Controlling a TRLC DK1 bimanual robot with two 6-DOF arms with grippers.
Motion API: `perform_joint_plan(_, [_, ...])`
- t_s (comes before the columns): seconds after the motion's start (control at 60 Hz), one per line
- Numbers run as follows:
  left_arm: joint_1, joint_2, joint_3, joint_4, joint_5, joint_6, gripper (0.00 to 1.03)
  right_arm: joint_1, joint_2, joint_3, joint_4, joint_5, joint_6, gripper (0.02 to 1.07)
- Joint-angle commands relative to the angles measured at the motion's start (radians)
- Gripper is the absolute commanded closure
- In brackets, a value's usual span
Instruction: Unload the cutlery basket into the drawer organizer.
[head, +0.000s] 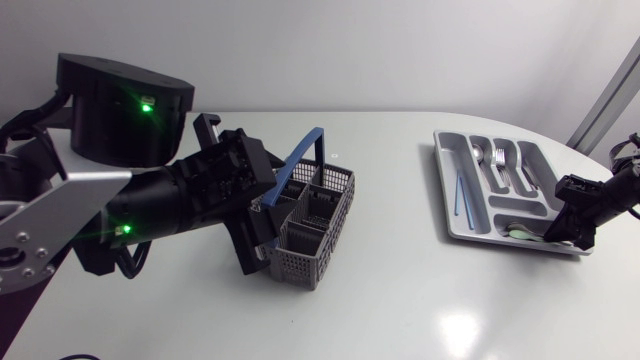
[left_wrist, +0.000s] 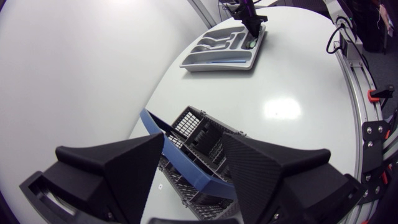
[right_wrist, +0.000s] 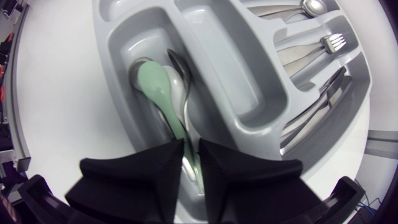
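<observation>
Right hand (right_wrist: 191, 163) clamps the green spoon (right_wrist: 188, 146) low inside the organizer (right_wrist: 112, 37) for release; left hand (left_wrist: 193, 140), fingers apart, straddles the basket (left_wrist: 193, 121).

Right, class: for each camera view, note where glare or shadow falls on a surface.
Head view: lamp glare on the table, faint shadow beside the basket. Left wrist view: glare patch on the table beyond the basket. Right wrist view: soft sheen on the organizer and spoons.

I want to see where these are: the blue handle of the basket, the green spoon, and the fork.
blue handle (head: 300, 157), head view, middle of its sloping bar.
green spoon (right_wrist: 154, 84), right wrist view, its bowl.
fork (right_wrist: 334, 42), right wrist view, its tines.
</observation>
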Motion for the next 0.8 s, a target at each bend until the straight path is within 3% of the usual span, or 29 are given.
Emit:
perform_joint_plan(0.0, [0.001,-0.020,-0.003,-0.004,0.006,-0.024,0.38,0.007,-0.075,-0.091,0.073,0.007,-0.014,0.06])
perform_joint_plan(0.133, [0.009,-0.040,-0.009,-0.008,0.011,-0.027,0.38,0.016,-0.212,-0.224,0.195,0.006,-0.042,0.06])
perform_joint_plan(0.417, [0.059,-0.106,-0.029,-0.039,0.061,-0.057,0.38,0.045,-0.455,-0.287,0.156,-0.080,0.018,0.06])
perform_joint_plan(0.6, [0.185,-0.132,-0.057,-0.087,0.185,-0.091,0.38,0.149,-0.574,-0.341,0.150,-0.154,0.175,0.06])
perform_joint_plan(0.783, [0.323,-0.133,-0.088,-0.142,0.310,-0.080,0.38,0.356,-0.618,-0.390,0.169,-0.183,0.392,0.06])
